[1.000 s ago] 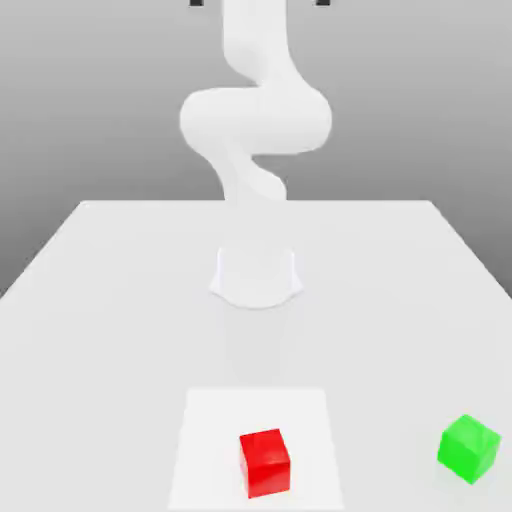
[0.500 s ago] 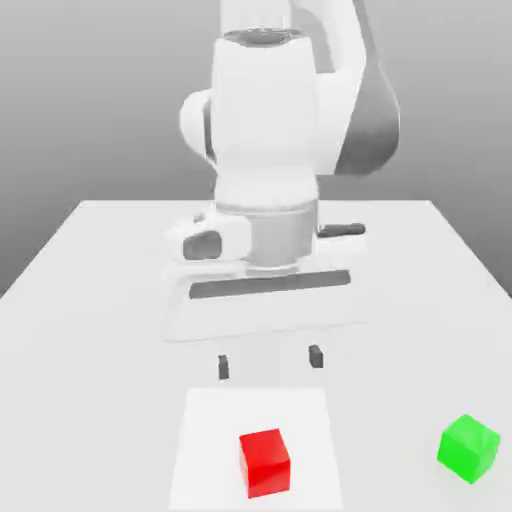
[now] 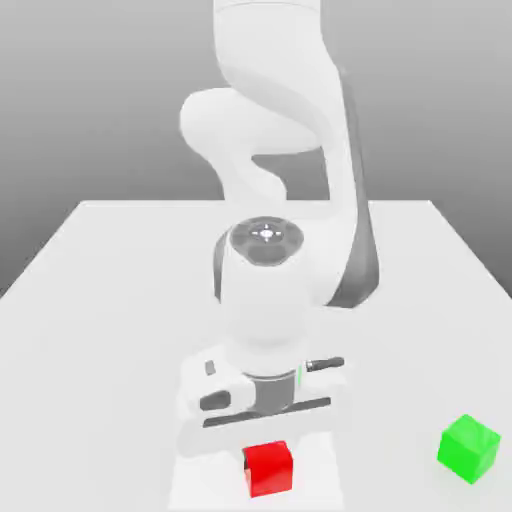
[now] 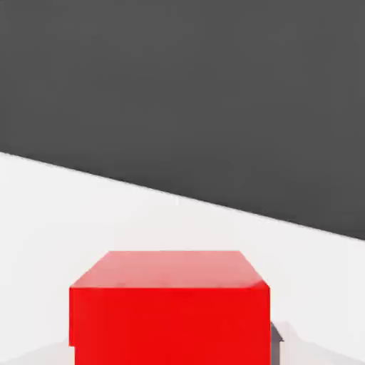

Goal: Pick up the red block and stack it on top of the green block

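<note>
Note gripper (image 3: 268, 461) closed on red block (image 4: 171, 324) by opposite sides, presumably to keep its underside free for stacking on green block (image 3: 468, 449), near four o'clock in exterior view.

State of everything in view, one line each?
Pincer: shut on the red block
Arm: reaching down over the white patch
Red block: gripped, not stacked
Green block: on the table, nothing on top
White patch: flat, under the pincer
</note>
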You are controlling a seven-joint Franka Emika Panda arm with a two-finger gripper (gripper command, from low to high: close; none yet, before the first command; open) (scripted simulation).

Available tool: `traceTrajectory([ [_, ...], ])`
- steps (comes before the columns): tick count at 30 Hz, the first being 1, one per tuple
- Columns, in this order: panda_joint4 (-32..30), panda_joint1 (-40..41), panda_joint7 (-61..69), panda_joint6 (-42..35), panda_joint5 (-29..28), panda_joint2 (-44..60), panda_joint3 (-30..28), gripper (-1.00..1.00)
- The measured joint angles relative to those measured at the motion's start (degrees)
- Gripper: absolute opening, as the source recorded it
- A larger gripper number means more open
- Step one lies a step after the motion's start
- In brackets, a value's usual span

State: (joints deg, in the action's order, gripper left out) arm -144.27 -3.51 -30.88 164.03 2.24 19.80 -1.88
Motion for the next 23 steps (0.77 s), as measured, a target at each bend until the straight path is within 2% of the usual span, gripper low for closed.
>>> traceTrajectory([
  [5, -1.32, -0.19, -0.74, -7.52, -1.17, -8.84, -0.26, -1.00],
  [14, 4.93, -11.24, 12.19, -15.51, -5.61, -10.30, 13.44, -1.00],
  [16, 6.26, -13.50, 13.67, -14.86, -7.42, -8.14, 15.32, -1.00],
  [19, 6.95, -15.59, 12.34, -10.02, -10.41, -2.46, 14.02, -1.00],
  [20, 7.05, -15.96, 11.91, -8.91, -11.08, -1.23, 13.62, 1.00],
  [23, 7.05, -15.96, 11.91, -8.91, -11.08, -1.23, 13.62, 1.00],
])
